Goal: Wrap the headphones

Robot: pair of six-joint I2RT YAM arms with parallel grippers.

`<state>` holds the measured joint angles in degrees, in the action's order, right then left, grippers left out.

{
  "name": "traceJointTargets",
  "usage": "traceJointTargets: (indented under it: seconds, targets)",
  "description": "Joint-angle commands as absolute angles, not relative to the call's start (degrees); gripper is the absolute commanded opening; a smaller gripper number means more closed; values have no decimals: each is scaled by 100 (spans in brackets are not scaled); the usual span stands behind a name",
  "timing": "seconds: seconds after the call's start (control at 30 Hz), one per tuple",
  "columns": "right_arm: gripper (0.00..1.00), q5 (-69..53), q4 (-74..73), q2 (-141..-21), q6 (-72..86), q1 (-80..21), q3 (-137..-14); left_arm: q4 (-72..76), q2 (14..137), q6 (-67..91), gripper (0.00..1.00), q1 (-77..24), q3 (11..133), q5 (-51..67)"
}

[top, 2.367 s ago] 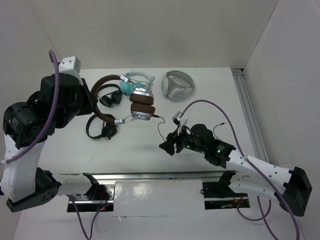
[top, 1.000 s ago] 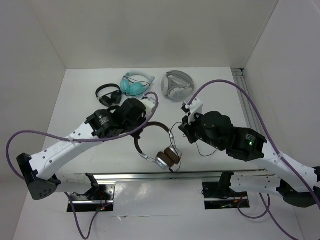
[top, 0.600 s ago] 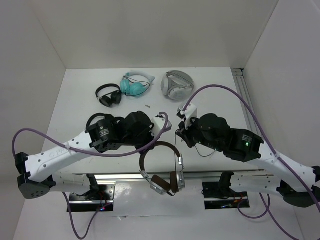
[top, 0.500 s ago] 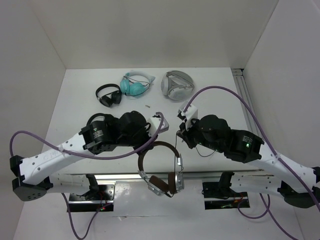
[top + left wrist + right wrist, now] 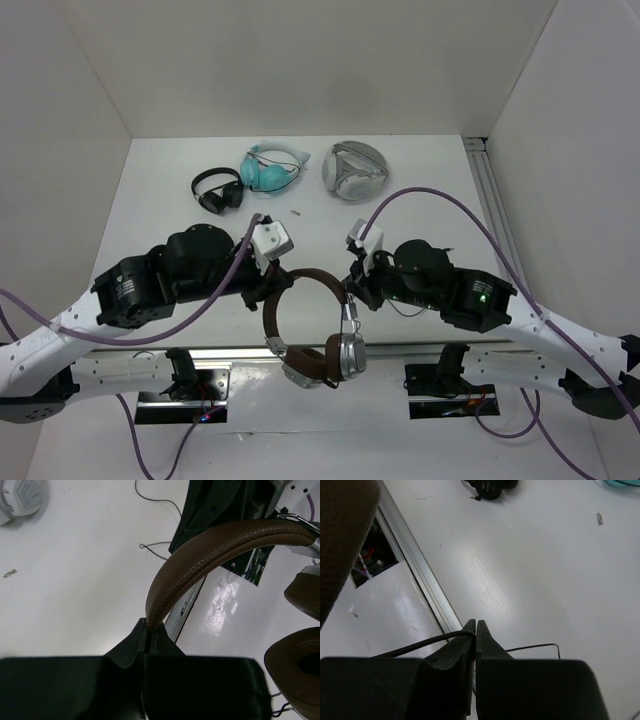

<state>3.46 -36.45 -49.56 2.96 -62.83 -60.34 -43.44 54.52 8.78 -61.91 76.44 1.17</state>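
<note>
The headphones have come from mid-air left of centre to the worktop's six o'clock edge. There they hang from the left end effector, which is clamped on the brown headband. At their three o'clock, the right end effector pinches the black cable. Winding looks barely begun; the next move is to carry that cable round the headband, kept taut.

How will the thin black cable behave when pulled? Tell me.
Probably floppy: the cable curves loosely from the right gripper. Likely light and apt to slip, being so thin. The headband looks stiff, holding its arch in the left gripper.
</note>
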Motion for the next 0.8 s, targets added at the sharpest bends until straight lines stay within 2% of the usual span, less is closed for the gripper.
traceJointTargets:
  seconds: [0.0, 0.07, 0.13, 0.17, 0.5, 0.77]
  targets:
    - [4, 79, -2612, -4852, 369, -6293, -5687, -3262, 5159, 1493, 0, -6223, 7726, -7]
    - [13, -62, -2217, -4772, 439, -6293, -5371, -3191, 5089, 1678, 0, -6223, 7778, -410]
    - [16, -123, -1532, -4641, 510, -6293, -5143, -3120, 5027, 1976, 0, -6223, 7839, -745]
    - [20, -19, -1312, -4641, 571, -6293, -4941, -3120, 4975, 2099, 0, -6223, 7840, -1269]
    - [20, 369, 1457, -5264, 817, -6293, -3580, -3540, 4737, 3699, 0, -6223, 8305, -3416]
    - [20, -202, 3380, -5914, 1397, -6187, -2436, -4349, 4605, 5157, 0, -6223, 8708, -4587]
